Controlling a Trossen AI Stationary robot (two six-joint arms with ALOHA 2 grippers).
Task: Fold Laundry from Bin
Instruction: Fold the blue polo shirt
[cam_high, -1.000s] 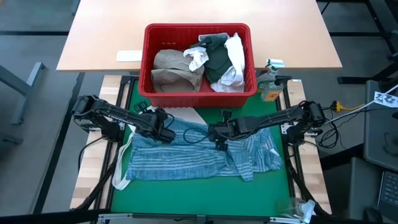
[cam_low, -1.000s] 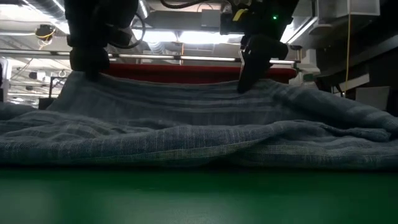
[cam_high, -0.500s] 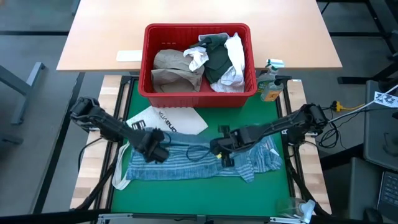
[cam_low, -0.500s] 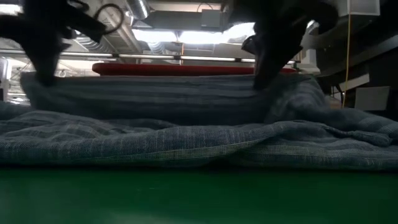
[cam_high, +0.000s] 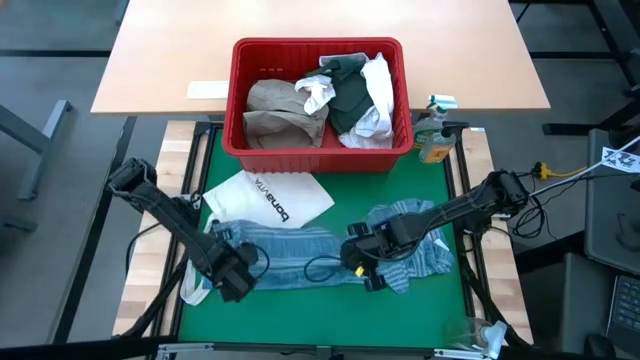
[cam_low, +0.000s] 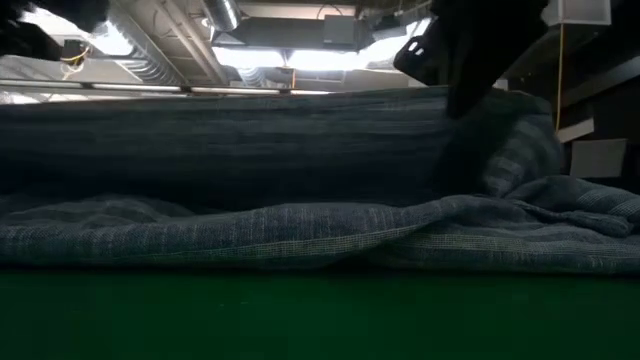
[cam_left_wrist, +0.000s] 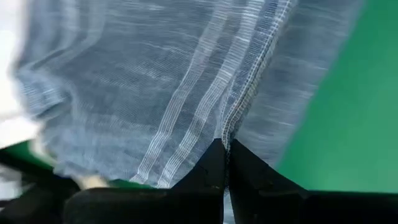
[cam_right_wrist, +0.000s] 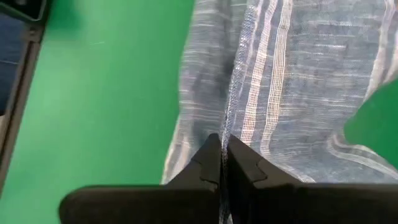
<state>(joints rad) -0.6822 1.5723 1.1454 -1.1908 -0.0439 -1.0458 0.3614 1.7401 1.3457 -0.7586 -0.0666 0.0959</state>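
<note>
Both arms have drawn the blue-striped cloth (cam_high: 300, 255) nearer (folding it), jaws of both clamped on its edge.

The soft woven cloth (cam_high: 300, 255) is blue-grey with thin pale stripes, lying on a flat green mat (cam_high: 300, 315). The rectangular plastic bin (cam_high: 240, 95) is red, holding tan (cam_high: 280, 110), white (cam_high: 378, 80) and dark green-grey (cam_high: 350, 95) garments.

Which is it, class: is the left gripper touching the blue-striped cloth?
Touching. The left wrist view shows the left gripper shut on an edge of the blue-striped cloth, pinched between its fingertips.
</note>
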